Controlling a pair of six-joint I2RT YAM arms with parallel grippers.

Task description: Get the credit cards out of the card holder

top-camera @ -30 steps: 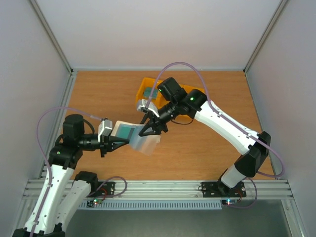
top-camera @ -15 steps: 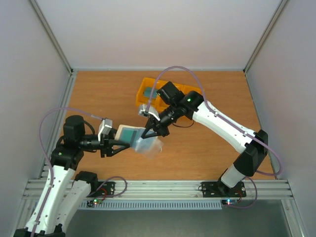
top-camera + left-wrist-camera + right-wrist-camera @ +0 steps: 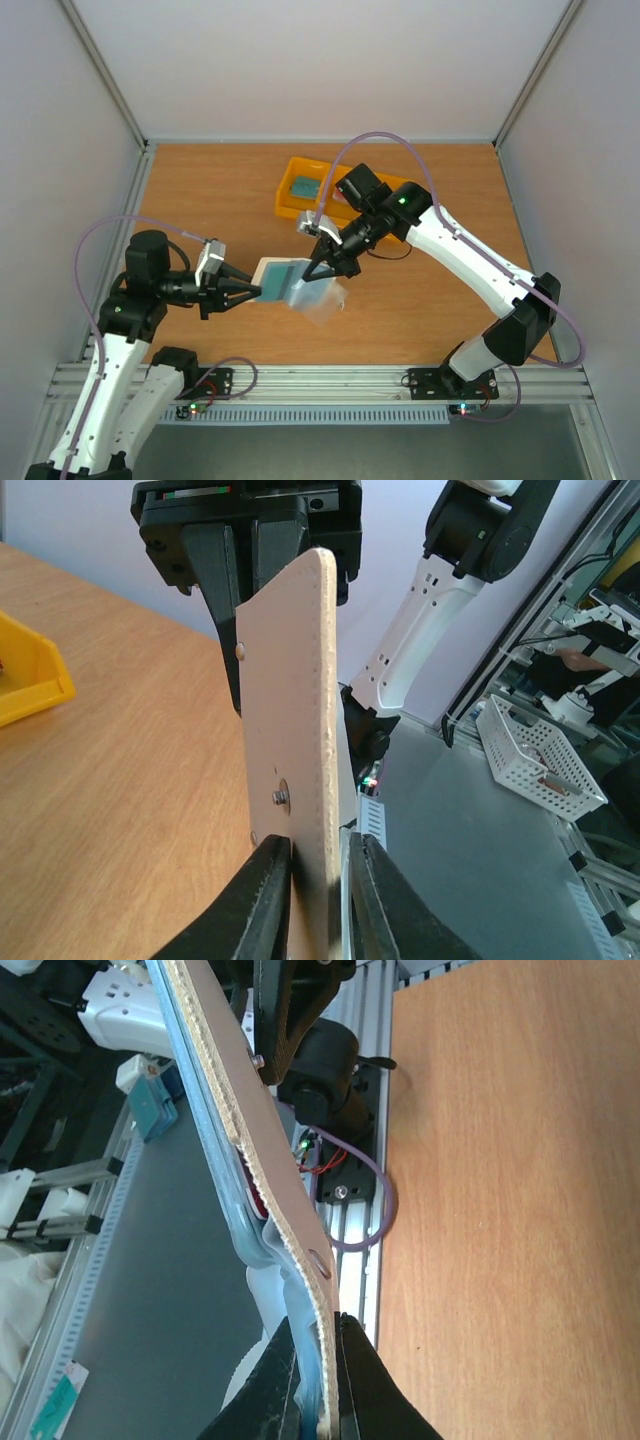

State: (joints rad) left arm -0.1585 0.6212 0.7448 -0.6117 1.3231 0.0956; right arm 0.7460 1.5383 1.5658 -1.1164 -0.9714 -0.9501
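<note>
The card holder (image 3: 275, 283) hangs above the table between both arms, cream outside, with a translucent blue flap (image 3: 325, 300) hanging down. A teal credit card (image 3: 283, 276) shows inside it. My left gripper (image 3: 250, 292) is part open around its left edge; in the left wrist view the black fingers (image 3: 262, 900) stand loosely either side of the cream panel (image 3: 290, 680). My right gripper (image 3: 318, 272) is shut on its far right edge, and the right wrist view shows it (image 3: 318, 1370) clamping the cream and blue layers (image 3: 250, 1130). A dark red card edge (image 3: 255, 1188) peeks out between the layers.
A yellow tray (image 3: 288, 207) stands at the back of the wooden table, behind the right gripper, with a teal card (image 3: 303, 187) lying in its left compartment. Grey walls close in the sides, and an aluminium rail runs along the near edge.
The holder has shifted right and nearer. My right gripper closed on it and pulled it along. My left gripper opened a little at the holder's left edge.
</note>
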